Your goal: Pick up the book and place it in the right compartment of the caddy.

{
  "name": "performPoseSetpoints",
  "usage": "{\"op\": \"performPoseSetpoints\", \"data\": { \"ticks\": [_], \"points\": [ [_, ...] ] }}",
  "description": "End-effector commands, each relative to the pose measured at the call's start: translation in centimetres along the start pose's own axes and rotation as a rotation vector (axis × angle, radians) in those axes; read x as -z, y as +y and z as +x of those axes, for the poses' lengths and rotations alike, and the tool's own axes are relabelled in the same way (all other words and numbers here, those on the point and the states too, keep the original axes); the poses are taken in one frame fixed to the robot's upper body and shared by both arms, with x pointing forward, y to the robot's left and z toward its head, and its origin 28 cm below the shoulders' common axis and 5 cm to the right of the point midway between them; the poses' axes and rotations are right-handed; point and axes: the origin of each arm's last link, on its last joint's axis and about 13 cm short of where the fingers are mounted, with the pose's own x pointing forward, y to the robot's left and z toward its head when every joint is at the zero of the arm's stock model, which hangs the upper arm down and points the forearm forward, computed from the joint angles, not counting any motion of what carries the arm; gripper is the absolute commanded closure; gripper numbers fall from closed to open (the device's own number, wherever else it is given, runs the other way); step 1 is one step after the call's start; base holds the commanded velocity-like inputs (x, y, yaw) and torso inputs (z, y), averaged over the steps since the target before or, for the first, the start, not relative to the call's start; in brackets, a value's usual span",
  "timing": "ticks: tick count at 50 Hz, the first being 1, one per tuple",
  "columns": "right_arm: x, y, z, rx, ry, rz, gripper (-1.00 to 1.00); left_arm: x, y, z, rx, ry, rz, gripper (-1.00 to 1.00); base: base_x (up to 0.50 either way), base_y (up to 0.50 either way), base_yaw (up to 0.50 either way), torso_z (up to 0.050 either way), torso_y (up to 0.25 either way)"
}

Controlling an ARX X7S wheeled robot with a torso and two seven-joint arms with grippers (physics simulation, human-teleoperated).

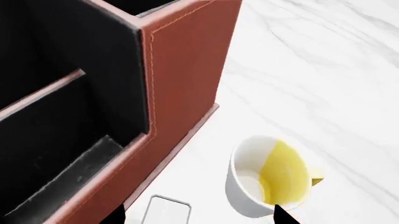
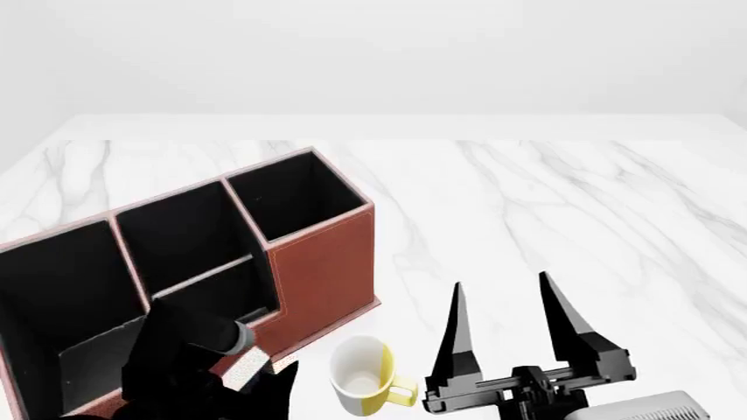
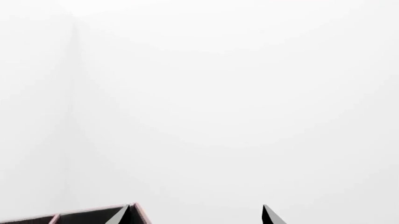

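The left gripper point(image 1: 198, 218) hung low with its black tips spread wide and nothing clamped. Between them, nearer one tip, lay what I took for the small thin grey book with pale edges point(image 1: 165, 212), on the white marble table point(image 1: 324, 70), just beside the front wall of the reddish-brown leather-look caddy with black lining point(image 1: 181, 70). The white-and-yellow mug point(image 1: 268, 179) stood close on the other side.

The risk, as I judged it, was the cramped gap: a closing tip could strike the mug or the caddy wall, or the off-centre book could slide and twist out. The tall square right compartment point(image 2: 297, 197) was empty.

The left arm reached down steeply at the caddy's front. The right gripper point(image 2: 508, 328) pointed upward, wide and empty, well apart.
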Motion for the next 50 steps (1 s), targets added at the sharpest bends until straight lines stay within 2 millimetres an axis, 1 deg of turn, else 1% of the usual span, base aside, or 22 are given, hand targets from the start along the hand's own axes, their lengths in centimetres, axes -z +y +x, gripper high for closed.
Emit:
{"op": "performPoseSetpoints", "data": {
  "ticks": [1,9,12,20,31,50],
  "points": [
    [0.0,-0.1,0.1,-0.005,-0.004,-0.014,-1.0,-0.1,0.1,-0.6,-0.004,-0.005,0.033,-1.0,0.0,0.0,0.0,0.0,0.0],
    [0.1,0.0,0.1,-0.009,-0.002,-0.015,-1.0,-0.3,0.3,-1.4,-0.037,0.016,0.025,-1.0,0.0,0.0,0.0,0.0,0.0],
    [0.0,0.0,0.0,-0.01,-0.001,-0.02,-1.0,-0.6,0.4,-1.6,-0.04,0.034,-0.008,-1.0,0.0,0.0,0.0,0.0,0.0],
    [0.0,0.0,-0.1,-0.013,0.002,-0.023,-1.0,-0.9,0.4,-2.3,-0.029,0.062,-0.013,-1.0,0.0,0.0,0.0,0.0,0.0],
    [0.2,-0.1,-0.1,-0.012,0.01,-0.028,-1.0,-1.4,0.6,-2.2,-0.008,0.1,-0.008,-1.0,0.0,0.0,0.0,0.0,0.0],
    [0.4,0.0,-0.2,-0.016,0.017,-0.033,-1.0,-1.2,1.6,-1.5,-0.048,0.129,0.046,-1.0,0.0,0.0,0.0,0.0,0.0]
  ]
}}
